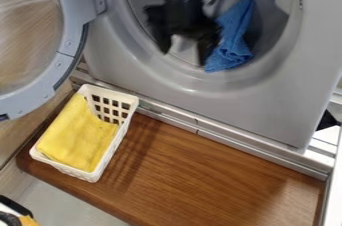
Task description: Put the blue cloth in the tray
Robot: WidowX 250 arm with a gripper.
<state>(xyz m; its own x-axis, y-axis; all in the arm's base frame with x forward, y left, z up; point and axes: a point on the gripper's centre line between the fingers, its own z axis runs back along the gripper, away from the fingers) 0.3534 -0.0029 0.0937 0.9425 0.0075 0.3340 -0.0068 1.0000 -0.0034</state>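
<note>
Where the round opening of the grey washing machine (200,95) is, the black end effector (184,56) hangs down from the top of the view. Its two fingers stand apart, with a gap between their tips, and it does not seem to hold any thing. Just beside the finger on the right side of the view is the blue cloth (234,37), crumpled and somewhat long in its form. It lies in the opening of the machine, and its lower end comes to the lower rim; if it touches the finger, I cannot tell. So the blue cloth is outside of the tray.

Below the machine runs a metal frame (227,142), and in front of it is a brown wooden surface (207,170). On the left end of this surface stands the white plastic tray (110,157), which has walls with square holes. A yellow cloth (77,135) lies in the tray, spread over most of it. To the left, above the tray in the view, the round door (73,27) of the machine is open. At the lower left corner there is a black and orange object (27,220), cut by the edge of the view.
</note>
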